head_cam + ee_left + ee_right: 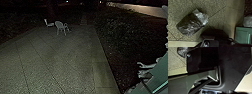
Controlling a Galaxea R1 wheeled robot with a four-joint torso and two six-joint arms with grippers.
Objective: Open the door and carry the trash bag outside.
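Trash bag [188,25] on paving [57,62]; chair [60,25] near far edge, shrubs [117,30] beside; jaws: cannot tell.

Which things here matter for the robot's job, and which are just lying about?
Part of the job:
- dark trash bag
- speckled paving under it, the outdoor ground

Just around:
- pale chairs
- shrubs
- green object, purpose unclear

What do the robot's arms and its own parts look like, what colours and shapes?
I can't make out its arms well enough to tell, but its grippers look black. Its own wide plate looks black, with a round, shiny fitting near a corner. A slanting bar beside it is dark too.
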